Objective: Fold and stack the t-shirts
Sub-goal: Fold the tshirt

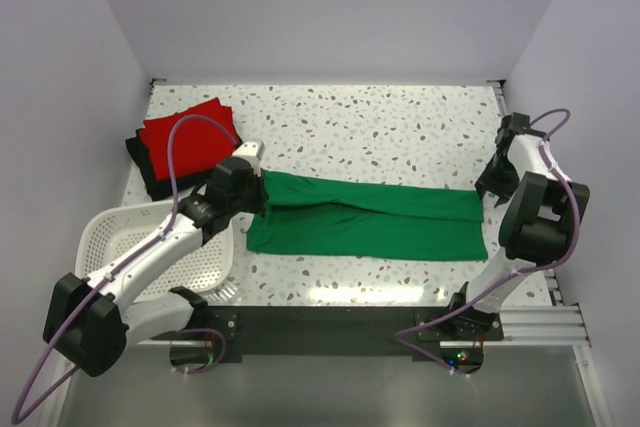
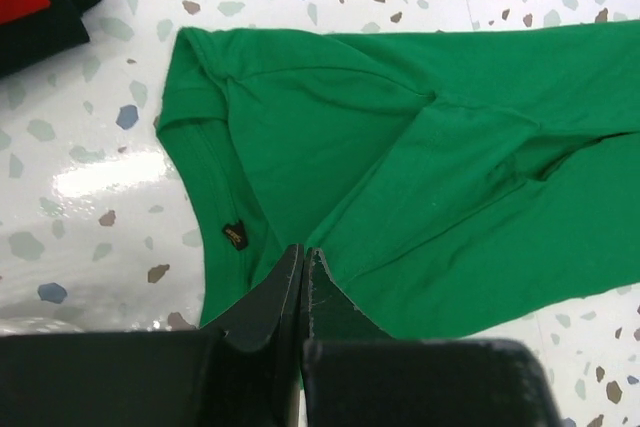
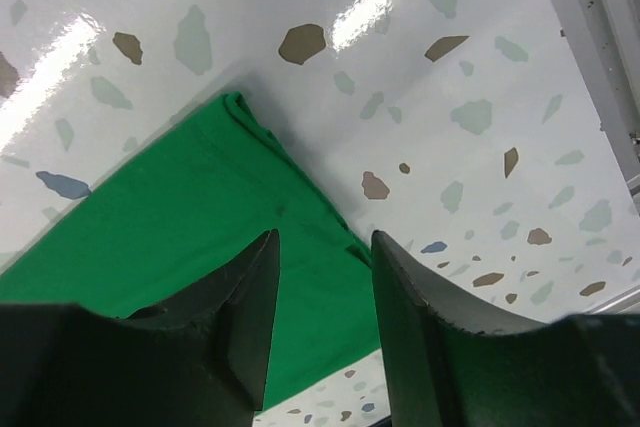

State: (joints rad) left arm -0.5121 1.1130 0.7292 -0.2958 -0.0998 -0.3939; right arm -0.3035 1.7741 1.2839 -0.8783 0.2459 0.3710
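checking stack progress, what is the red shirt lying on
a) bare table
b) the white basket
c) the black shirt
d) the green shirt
c, the folded red shirt lies on top of the black shirt at the table's far left, apart from the green shirt.

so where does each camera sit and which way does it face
top external: above and behind, facing down on the table; left arm and right arm show.
left wrist: on that arm, down at the green t-shirt collar; shut left fingers show.
right wrist: on that arm, down at its hem corner; open right fingers show.
shared: all three see the green t-shirt.
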